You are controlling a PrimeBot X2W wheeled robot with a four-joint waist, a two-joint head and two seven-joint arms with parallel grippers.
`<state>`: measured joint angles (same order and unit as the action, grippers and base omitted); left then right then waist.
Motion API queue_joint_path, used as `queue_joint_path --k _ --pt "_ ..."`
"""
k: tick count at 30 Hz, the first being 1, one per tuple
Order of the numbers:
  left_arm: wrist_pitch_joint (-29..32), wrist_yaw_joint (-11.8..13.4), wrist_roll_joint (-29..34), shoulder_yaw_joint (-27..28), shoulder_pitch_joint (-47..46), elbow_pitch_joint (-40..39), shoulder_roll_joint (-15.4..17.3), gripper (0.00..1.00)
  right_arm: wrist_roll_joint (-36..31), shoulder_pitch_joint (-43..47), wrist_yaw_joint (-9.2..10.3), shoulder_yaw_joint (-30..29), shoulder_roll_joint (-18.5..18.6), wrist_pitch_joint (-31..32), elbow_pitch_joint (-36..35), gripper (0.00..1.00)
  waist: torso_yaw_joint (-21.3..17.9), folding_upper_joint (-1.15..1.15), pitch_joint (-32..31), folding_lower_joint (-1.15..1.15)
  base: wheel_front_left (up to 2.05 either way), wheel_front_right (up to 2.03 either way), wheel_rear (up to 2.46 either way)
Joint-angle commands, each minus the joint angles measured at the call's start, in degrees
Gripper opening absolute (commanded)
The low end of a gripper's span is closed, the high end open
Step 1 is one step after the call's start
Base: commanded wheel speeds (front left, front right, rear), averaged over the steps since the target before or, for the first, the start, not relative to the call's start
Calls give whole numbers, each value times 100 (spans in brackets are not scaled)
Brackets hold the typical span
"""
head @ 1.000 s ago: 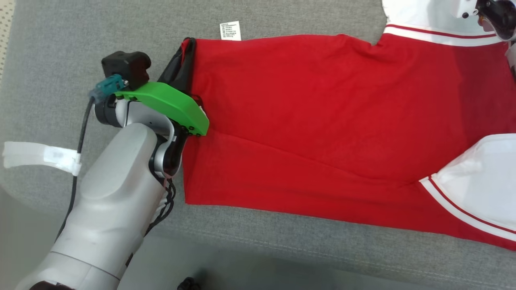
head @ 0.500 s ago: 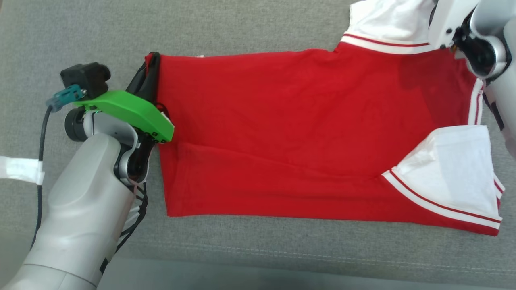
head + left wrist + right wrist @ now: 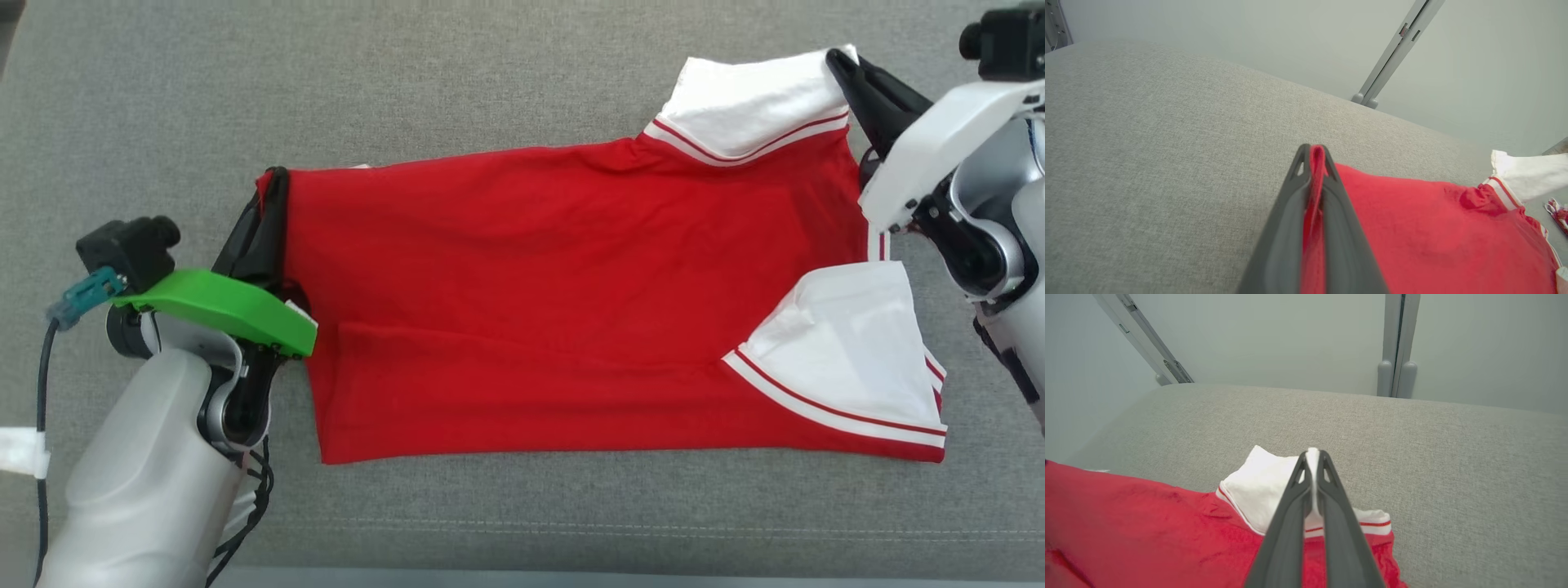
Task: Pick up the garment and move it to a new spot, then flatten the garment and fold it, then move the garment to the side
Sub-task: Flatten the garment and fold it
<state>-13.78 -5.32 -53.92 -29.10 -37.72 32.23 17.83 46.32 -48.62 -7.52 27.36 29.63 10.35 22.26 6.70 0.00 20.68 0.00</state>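
Camera shifted; left hand (image 3: 1314, 151), right hand (image 3: 1312, 453) pinching garment (image 3: 531, 269) on grey surface (image 3: 408, 82), pale wall (image 3: 1269, 335).

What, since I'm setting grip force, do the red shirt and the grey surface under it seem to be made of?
The red shirt: thin, soft knit, perhaps cotton or a polyester blend, matte; it shows shallow creases and lies limp. The grey surface: coarse woven upholstery cloth, matte, going by its flecked weave and the stitched seam along the near edge.
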Motion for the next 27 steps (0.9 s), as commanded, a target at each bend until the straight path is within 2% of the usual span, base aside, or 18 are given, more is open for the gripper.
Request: queue_joint_path --k 1,10,16,21,27 --pt "-60 -32 -39 63 203 -128 92 0 83 285 6 -89 72 -83 -199 0 -91 0 -173 0 0 0 0" --pt "-135 -177 -169 235 1201 -965 362 0 78 1789 5 -760 116 -219 -1284 0 -213 0 -519 0 0 0 0" --pt "-139 -219 -230 298 1789 -1412 512 0 -43 2617 5 -1225 -128 -164 -1787 0 -289 0 -578 0 0 0 0" --pt "-136 -220 -215 447 2290 -1790 488 0 -184 3165 4 -1619 -378 -93 -2056 0 -315 0 -574 0 0 0 0" --pt "-137 -221 -67 472 2547 -1727 454 0 -287 3527 4 -1838 -535 -39 -2188 0 -325 0 -575 0 0 0 0"
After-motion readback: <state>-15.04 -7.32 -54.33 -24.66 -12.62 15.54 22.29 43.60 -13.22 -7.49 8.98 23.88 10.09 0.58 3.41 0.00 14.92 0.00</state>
